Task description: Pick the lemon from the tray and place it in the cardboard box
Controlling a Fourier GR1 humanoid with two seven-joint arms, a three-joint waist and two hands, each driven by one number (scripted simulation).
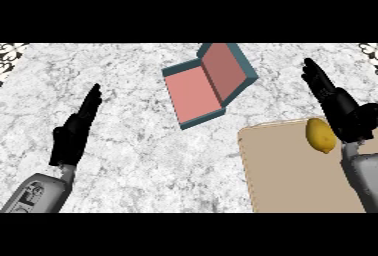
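Head view of the marble counter (133,165) at the outset of the pick. We see the lemon (320,135) lying on the far right part of the tan tray (295,175), which occupies the near right of the scene; nothing lifts it yet. Our right hand (341,107) stands just beside the lemon on its right, fingers straight and pointing away from us, holding nothing; whether its palm edge touches the fruit we cannot tell, since the two outlines meet in this view. Our left hand (74,131) rests at the left of the scene, released, fingers extended and pointing far, well apart from every object. The box (209,82), with a blue-green outside and a reddish inside despite its cardboard name, lies far and left of the tray, open, its compartment and raised flap facing us, and it holds nothing. We judge the task to be at its first step: the right hand must close round the lemon before any transfer. Several hazards follow from this layout. The lemon is rounded and smooth, so a hand closing from one side may push it leftward across the flat tray rather than capture it. The tray shows only a thin rim, which we judge unlikely to stop a rolling fruit. The box sits askew to the tray, so a release too near its low front wall could let the lemon bounce out onto the counter.
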